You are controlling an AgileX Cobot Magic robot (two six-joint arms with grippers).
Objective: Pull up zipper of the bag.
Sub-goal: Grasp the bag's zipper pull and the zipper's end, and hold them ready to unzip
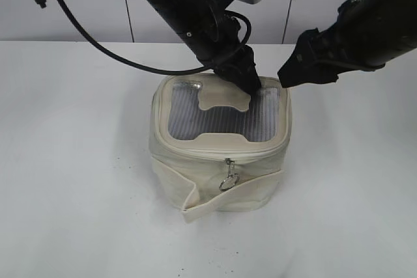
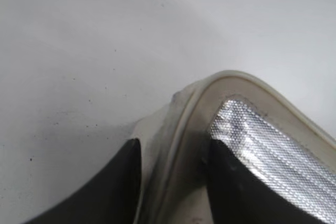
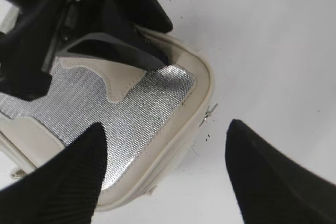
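Observation:
A cream bag (image 1: pixel 195 167) with a silver mesh top stands in the middle of the white table. Its zipper pull with a metal ring (image 1: pixel 229 178) hangs at the front. My left gripper (image 1: pixel 251 86) reaches down onto the bag's back edge. In the left wrist view its jaws (image 2: pixel 173 174) are closing on the bag's cream rim (image 2: pixel 231 80). My right gripper (image 1: pixel 290 73) hovers open just off the bag's back right corner. In the right wrist view its fingers (image 3: pixel 165 129) straddle the bag's edge (image 3: pixel 202 85) without touching it. A small metal pull (image 3: pixel 210 113) shows on that side.
A cream strap (image 1: pixel 195 203) hangs loose at the bag's front left. The white table (image 1: pixel 71 161) surrounds the bag and a pale wall stands behind it.

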